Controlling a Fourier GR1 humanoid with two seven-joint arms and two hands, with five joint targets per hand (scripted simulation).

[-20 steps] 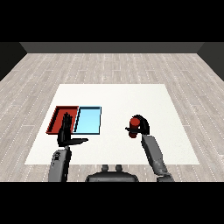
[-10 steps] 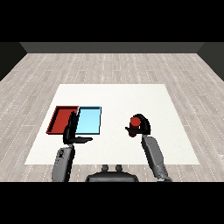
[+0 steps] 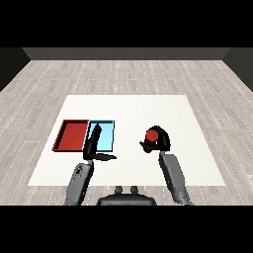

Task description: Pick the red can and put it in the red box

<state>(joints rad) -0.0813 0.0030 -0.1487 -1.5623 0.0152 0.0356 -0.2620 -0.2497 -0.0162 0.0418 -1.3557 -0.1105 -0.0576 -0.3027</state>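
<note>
Right hand [image 3: 159,141] curls round the red can [image 3: 151,135], with the blue tray and the left hand separating it from the red tray [image 3: 71,136]. Left hand [image 3: 94,143] is open, fingers straight.

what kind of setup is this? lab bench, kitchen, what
Likely a bare tabletop sorting station, not a kitchen: a white table on grey plank flooring, holding only a red tray, a light blue tray and a red can.

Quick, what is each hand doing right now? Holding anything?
Left hand: open, fingers straight, holding nothing, over the near edge of the blue tray.
Right hand: closed around the red can.
</note>
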